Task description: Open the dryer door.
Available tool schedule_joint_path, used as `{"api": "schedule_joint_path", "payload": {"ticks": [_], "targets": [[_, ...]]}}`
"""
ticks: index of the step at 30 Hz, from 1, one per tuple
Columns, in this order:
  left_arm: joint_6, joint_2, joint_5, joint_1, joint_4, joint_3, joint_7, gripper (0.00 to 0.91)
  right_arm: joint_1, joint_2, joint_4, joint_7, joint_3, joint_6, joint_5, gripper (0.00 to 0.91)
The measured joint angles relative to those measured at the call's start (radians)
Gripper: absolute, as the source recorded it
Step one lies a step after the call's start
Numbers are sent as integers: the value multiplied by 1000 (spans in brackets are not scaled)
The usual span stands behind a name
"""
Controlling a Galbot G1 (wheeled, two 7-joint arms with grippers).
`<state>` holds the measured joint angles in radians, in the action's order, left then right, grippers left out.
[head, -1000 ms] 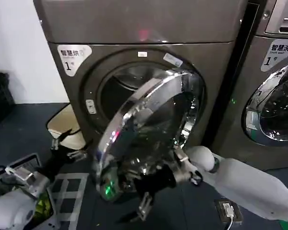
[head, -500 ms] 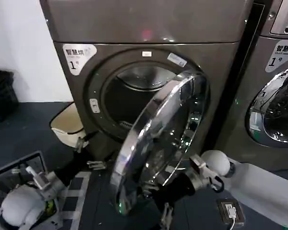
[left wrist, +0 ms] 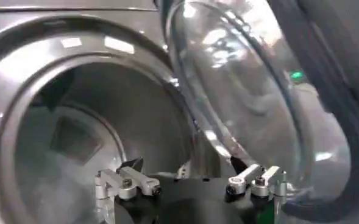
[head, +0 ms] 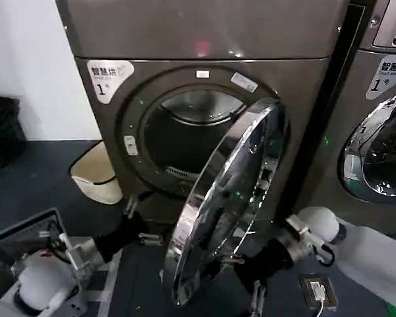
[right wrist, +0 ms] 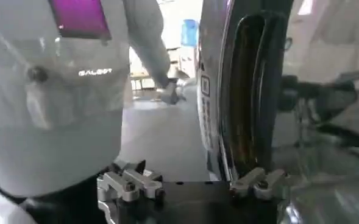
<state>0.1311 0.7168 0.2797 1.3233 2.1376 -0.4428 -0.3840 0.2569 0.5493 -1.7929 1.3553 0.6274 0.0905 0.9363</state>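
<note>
The bronze-grey dryer (head: 204, 26) faces me, its drum opening (head: 178, 139) uncovered. The dryer door (head: 224, 205) stands swung out on its right-hand hinge, nearly edge-on, its chrome rim gleaming. My left gripper (head: 142, 223) hangs open at the lower left of the opening, beside the door's free edge. In the left wrist view the left gripper (left wrist: 185, 171) holds nothing and looks into the drum, with the door's glass (left wrist: 240, 91) to one side. My right gripper (head: 243, 281) sits open under the door's outer face; in the right wrist view the right gripper (right wrist: 188, 173) has the door's edge (right wrist: 243, 91) close by one finger.
A second grey machine (head: 376, 152) with a similar chrome door stands at the right. A cream bin (head: 96, 175) sits on the floor left of the dryer, a black basket (head: 0, 129) farther left. A small plugged device (head: 315, 288) lies on the dark floor.
The door has swung farther out and to the right, uncovering more of the drum. Both grippers have shifted right with it, the left one closer to the opening.
</note>
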Motion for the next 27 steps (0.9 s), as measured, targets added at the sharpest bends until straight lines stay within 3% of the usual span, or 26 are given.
{"api": "schedule_joint_path", "payload": {"ticks": [7,16,21,27], "targets": [[5,-24,-38,-39,27,66,-9,907,161,-75,4,13,-152,40,-60,907],[9,-15,-70,-102,48,147,-13,907,525,-176,95,-26,-551,160,-132,907],[6,0,-82,-153,40,213,-13,907,729,-181,207,-86,-770,216,-155,907],[-2,26,-86,-233,23,309,-10,907,896,-158,423,-149,-980,315,-191,907]]}}
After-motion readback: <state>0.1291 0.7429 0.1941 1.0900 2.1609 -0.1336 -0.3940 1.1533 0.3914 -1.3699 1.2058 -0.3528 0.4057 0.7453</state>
